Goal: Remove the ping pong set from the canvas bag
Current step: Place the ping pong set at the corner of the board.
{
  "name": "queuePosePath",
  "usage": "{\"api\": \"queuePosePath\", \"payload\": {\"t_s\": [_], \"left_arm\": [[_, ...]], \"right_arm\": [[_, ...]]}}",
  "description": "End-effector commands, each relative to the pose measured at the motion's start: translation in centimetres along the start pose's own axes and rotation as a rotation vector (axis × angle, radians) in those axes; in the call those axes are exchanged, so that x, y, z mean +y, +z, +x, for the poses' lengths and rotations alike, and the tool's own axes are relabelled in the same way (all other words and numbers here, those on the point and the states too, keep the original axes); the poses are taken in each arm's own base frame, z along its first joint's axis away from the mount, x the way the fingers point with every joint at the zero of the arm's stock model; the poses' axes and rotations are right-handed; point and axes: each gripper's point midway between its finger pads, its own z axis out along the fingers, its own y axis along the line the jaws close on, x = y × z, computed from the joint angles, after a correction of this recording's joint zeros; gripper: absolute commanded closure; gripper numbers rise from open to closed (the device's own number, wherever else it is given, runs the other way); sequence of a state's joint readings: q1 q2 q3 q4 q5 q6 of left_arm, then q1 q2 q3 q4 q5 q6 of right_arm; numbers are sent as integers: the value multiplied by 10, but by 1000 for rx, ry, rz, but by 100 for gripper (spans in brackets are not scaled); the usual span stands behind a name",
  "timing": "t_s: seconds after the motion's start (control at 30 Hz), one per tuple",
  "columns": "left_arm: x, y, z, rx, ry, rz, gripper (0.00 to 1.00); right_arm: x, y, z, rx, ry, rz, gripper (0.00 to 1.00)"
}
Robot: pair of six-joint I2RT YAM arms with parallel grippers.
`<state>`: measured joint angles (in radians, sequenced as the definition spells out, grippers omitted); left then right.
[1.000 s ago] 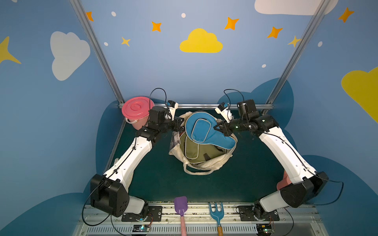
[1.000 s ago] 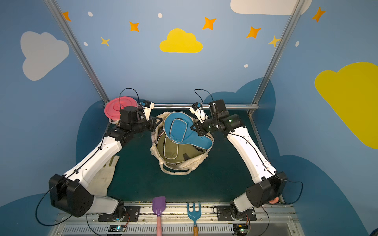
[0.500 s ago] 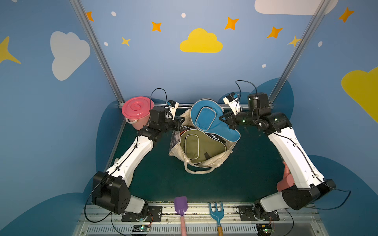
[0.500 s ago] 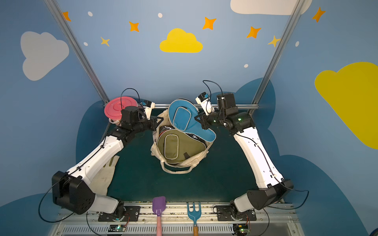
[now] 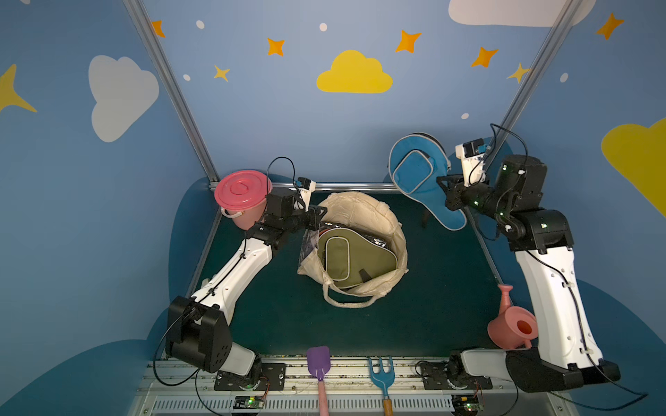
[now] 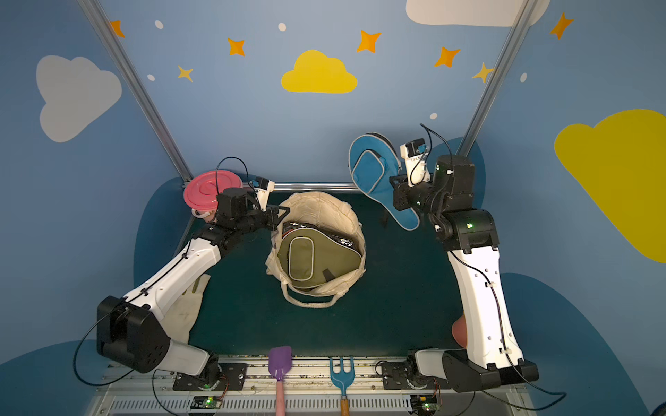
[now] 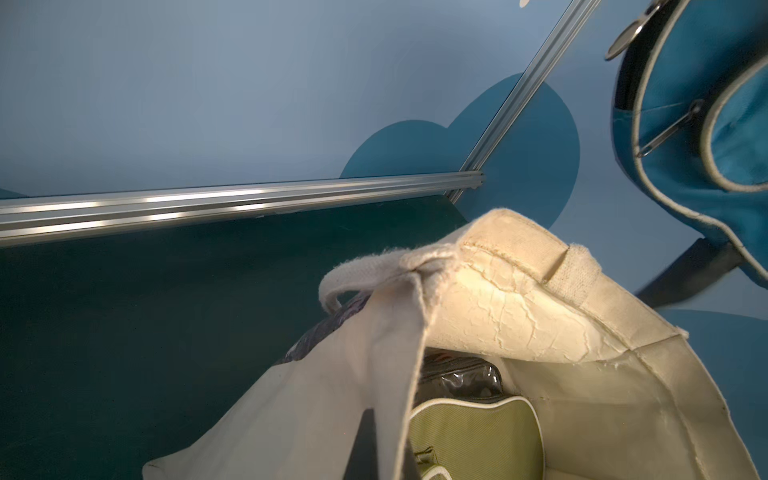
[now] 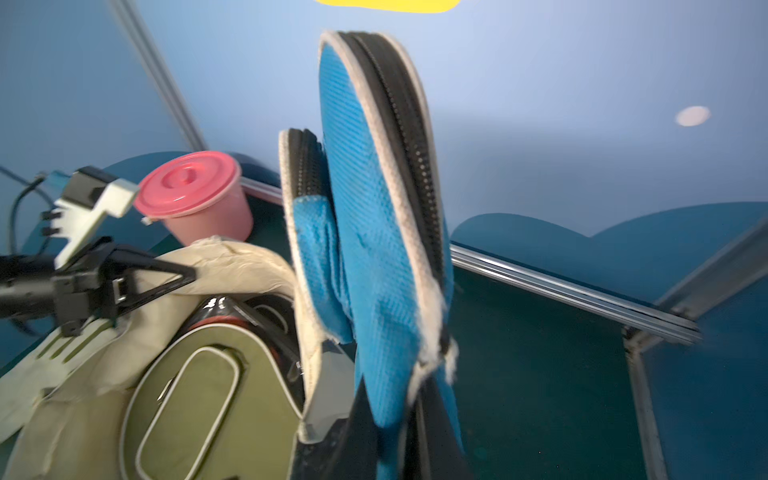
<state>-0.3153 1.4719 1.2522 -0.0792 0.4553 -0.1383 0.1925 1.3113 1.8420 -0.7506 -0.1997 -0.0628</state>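
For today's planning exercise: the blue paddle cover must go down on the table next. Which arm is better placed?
Right. The right end effector grips the blue cover in the air beside the bag; the left end effector is shut on the bag's rim.

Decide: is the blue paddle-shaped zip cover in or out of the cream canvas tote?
Out. The right gripper holds the blue paddle-shaped zip cover aloft, apart from the cream canvas tote.

right gripper [image 5: 447, 196] holds blue cover [image 5: 414, 173] aloft — olive cover [image 5: 360, 255] inside canvas bag [image 5: 360, 205]
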Motion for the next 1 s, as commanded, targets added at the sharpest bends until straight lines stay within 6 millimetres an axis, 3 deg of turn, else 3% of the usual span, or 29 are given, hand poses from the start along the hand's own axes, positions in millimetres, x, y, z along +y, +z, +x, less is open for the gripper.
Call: {"api": "queuePosePath", "payload": {"t_s": [0.0,0.2,0.37,0.67,0.77,0.97], "left_arm": [[-13,-10,-8,-32,17,37,96],[-11,-13,-4,-31,23,23,96],[-9,-11,2,-11,14,21,97],[-9,-14,8,-12,9,24,96],[-9,-12,10,-6,3,29,97],[-10,-11,11,-4,-4,39,97]], "right_arm": [[-20,-38,-36,-167,-10,124,100],[-51,-40,14,-104,73,234,100],[-73,-21,69,-31,197,247,100],[-119,23,142,17,430,188,100],[-137,35,159,-10,512,156,100],[-167,57,174,-67,642,58,100]]}}
